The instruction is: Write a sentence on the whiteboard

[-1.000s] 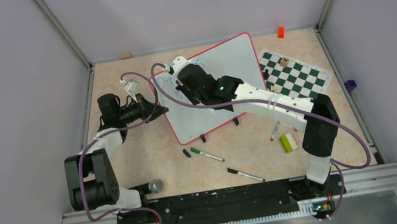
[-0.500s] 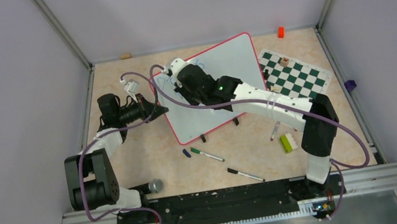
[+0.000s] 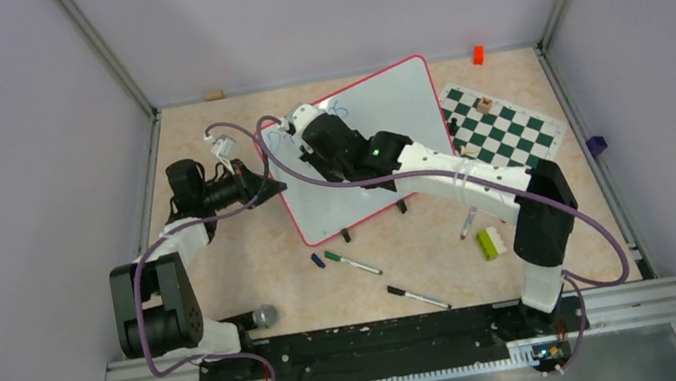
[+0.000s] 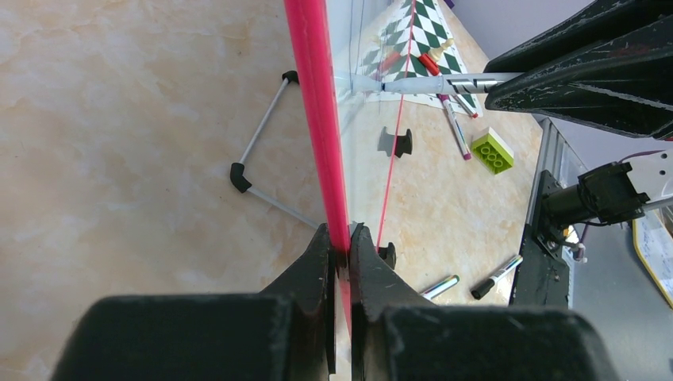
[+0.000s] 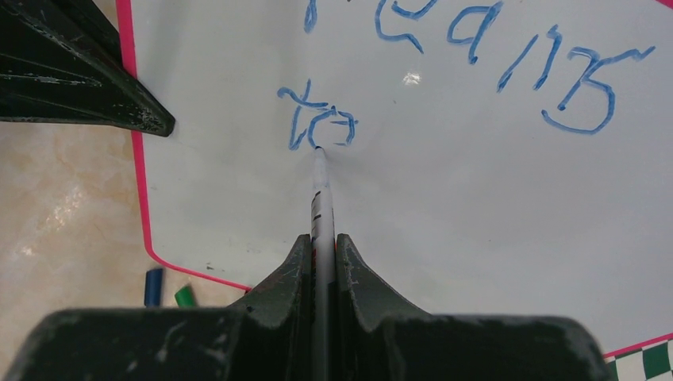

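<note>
The whiteboard (image 3: 384,118) with its red frame stands tilted on the table. My left gripper (image 3: 267,183) is shut on the board's left red edge (image 4: 317,119) and holds it. My right gripper (image 3: 303,133) is shut on a white marker (image 5: 321,198), whose tip touches the board face (image 5: 444,206). The sentence (image 5: 476,48) is blue lettering, with "to" (image 5: 317,119) on a second line right at the marker tip. In the top view my right arm covers most of the writing.
A green-and-white chess mat (image 3: 501,126) lies right of the board. Loose markers (image 3: 353,262) (image 3: 418,298), a blue cap (image 3: 317,262) and a green brick (image 3: 491,243) lie in front. An orange block (image 3: 477,54) sits at the back. A microphone (image 3: 262,316) lies near left.
My right gripper with the marker has shifted slightly down the board. The left gripper and the board have stayed put.
</note>
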Action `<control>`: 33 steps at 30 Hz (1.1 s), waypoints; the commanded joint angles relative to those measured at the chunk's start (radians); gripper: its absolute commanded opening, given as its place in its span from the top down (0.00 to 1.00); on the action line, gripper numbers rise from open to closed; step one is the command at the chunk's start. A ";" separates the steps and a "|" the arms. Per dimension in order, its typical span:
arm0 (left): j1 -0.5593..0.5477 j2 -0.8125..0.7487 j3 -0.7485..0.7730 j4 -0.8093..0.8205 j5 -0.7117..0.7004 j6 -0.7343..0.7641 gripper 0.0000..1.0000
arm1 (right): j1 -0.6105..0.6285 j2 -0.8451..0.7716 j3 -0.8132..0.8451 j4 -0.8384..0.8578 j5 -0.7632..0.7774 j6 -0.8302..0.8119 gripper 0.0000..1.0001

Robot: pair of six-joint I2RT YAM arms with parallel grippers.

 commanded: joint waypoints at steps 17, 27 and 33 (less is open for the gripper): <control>-0.008 -0.010 -0.027 0.016 -0.057 0.120 1.00 | -0.028 0.009 0.101 0.010 0.075 -0.012 1.00; -0.009 -0.011 -0.026 0.016 -0.056 0.121 1.00 | -0.029 -0.001 0.076 0.005 0.045 -0.007 1.00; -0.008 -0.009 -0.027 0.016 -0.054 0.120 1.00 | -0.029 -0.021 0.040 -0.003 0.020 0.005 1.00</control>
